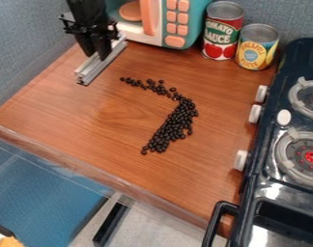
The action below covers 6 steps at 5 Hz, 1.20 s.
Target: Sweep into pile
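The tool [98, 56] is at the metal bar [91, 70], near the tabletop's [101, 125] corner beside the toy microwave [175, 41]; whether it clamps the bar, one cannot tell. The bar's long side would suit gathering the beans [179, 118], strung in a bent band mid-tabletop.

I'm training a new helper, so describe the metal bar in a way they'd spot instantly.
On the brown counter, find the toy microwave. Beside it, right at the black end effector, is the bar. It is long, straight and silvery, unlike the small dark beans nearby, which form a bent band.
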Available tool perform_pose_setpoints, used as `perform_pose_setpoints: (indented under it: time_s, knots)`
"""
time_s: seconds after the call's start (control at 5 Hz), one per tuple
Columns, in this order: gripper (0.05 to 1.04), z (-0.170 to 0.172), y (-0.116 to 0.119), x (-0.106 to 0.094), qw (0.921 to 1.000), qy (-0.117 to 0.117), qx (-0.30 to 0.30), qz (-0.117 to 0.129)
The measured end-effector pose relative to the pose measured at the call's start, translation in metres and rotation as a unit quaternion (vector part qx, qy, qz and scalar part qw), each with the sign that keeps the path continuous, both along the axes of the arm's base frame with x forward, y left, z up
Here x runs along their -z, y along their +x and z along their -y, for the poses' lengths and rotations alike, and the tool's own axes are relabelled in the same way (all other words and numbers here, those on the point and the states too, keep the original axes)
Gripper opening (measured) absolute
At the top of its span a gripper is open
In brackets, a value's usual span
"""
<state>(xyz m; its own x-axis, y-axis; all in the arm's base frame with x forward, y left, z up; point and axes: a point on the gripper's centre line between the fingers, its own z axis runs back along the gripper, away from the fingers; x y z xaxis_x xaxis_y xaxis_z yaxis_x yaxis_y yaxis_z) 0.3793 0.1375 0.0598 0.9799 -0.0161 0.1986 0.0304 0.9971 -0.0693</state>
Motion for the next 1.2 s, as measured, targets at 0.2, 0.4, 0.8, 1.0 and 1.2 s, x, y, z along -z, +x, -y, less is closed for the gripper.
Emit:
perform_pose_setpoints:
  time_s: [0.2,0.4,0.8,1.0,1.2]
  knots:
    - [0.331,-0.013,0.007,0.02,0.9994,0.021,0.015,-0.024]
    - [0.331,-0.011,0.008,0.025,0.9991,0.022,0.021,-0.03]
    - [0.328,0.017,0.007,0.032,0.9984,0.007,0.05,-0.027]
    - [0.328,0.05,0.009,0.031,0.9963,-0.009,0.081,-0.027]
    - [0.328,0.074,0.006,0.03,0.9941,-0.02,0.103,-0.028]
